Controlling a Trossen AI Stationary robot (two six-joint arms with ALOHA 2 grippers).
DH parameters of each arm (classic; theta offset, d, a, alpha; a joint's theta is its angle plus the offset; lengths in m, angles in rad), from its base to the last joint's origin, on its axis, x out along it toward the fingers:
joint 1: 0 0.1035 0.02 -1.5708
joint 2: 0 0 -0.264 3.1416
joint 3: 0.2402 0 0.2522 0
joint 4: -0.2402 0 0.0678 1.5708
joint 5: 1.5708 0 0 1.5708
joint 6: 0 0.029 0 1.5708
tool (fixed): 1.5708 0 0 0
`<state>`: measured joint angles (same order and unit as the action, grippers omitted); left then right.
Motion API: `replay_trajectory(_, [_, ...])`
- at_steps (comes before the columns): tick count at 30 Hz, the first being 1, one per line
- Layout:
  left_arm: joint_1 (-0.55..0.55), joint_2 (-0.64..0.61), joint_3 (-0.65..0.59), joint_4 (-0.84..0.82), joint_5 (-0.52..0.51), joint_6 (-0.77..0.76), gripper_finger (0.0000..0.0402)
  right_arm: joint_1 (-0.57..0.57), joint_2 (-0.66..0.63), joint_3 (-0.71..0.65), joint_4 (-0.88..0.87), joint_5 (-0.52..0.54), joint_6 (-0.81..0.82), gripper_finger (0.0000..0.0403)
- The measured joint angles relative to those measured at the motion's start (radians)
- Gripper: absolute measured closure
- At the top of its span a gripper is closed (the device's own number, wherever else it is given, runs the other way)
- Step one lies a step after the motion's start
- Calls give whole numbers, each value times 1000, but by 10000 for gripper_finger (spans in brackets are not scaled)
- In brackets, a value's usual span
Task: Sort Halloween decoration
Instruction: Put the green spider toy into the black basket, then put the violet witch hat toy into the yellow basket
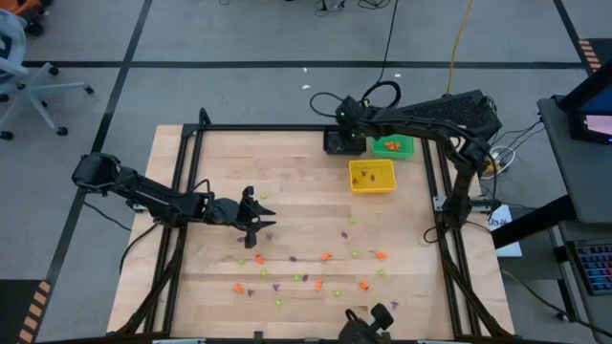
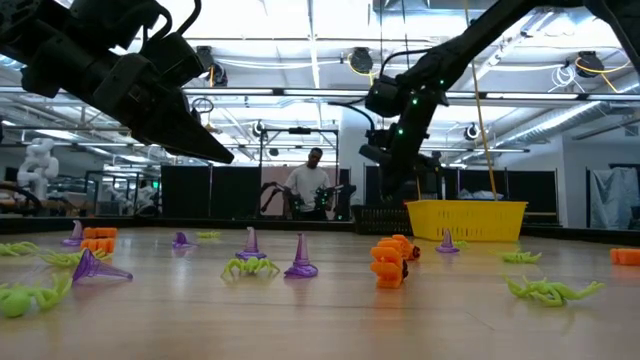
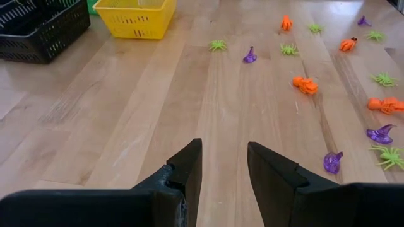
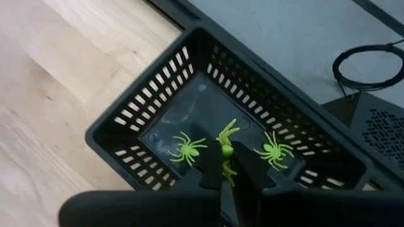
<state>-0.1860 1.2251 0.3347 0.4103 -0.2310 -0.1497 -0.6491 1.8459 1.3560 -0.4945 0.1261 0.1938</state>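
Sorting barely begun: your right gripper (image 4: 228, 165) over black bin (image 4: 151, 88), pinching green spider (image 4: 226, 144); two spiders (image 4: 186, 149) binned; left gripper (image 3: 224, 170) half-open, empty; dozens of trinkets (image 1: 326, 256) left on table (image 1: 306, 191)

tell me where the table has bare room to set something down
The broad strip of wooden table between the left gripper and the yellow bin is bare, as is the corner beside the black bin, where the right gripper holds a green spider. The near half is crowded with scattered trinkets.
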Motion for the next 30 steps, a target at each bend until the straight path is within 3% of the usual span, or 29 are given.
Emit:
replay_trajectory(12, [0,0,0,0,0,0,274,0,14,0,-17,2,47,395])
replay_trajectory(24, [0,0,0,0,0,0,274,2,9,-1,-98,-24,58,297])
replay_trajectory(30, [0,0,0,0,0,0,274,53,-93,-1,-99,-21,9,272])
